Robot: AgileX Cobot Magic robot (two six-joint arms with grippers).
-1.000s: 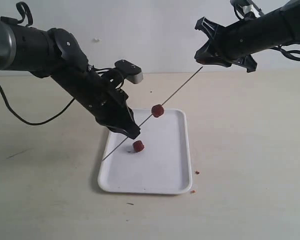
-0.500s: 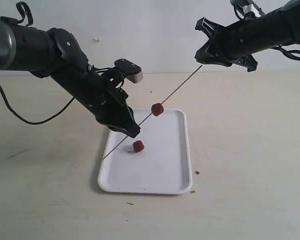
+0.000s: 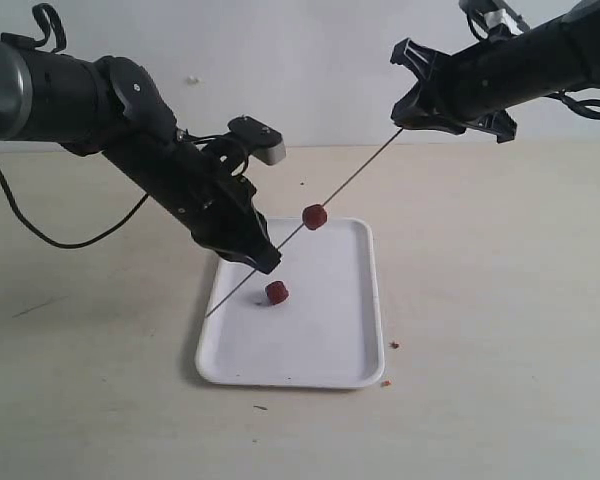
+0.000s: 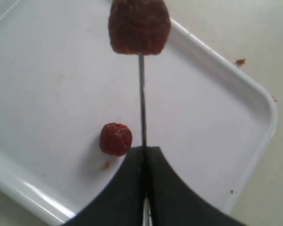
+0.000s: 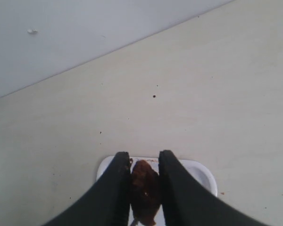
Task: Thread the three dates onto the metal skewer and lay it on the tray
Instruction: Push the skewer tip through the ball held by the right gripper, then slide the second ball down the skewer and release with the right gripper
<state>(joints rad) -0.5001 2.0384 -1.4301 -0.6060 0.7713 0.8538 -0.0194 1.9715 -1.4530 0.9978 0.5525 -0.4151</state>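
- The skewer [image 3: 355,180] is clamped low by the left claw [image 3: 265,262], over the tray [image 3: 350,340].
- A threaded date [image 3: 315,216] is carried mid-skewer, a loose date [image 3: 276,292] in the tray.
- A third date [image 5: 144,190] is gripped by the right claw [image 5: 144,157].

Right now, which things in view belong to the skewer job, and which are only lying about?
For the job: white tray; metal skewer; threaded date; loose date lying in the tray; third date, clamped at the skewer's upper end.
Lying about: red crumbs beside the tray; black cable.
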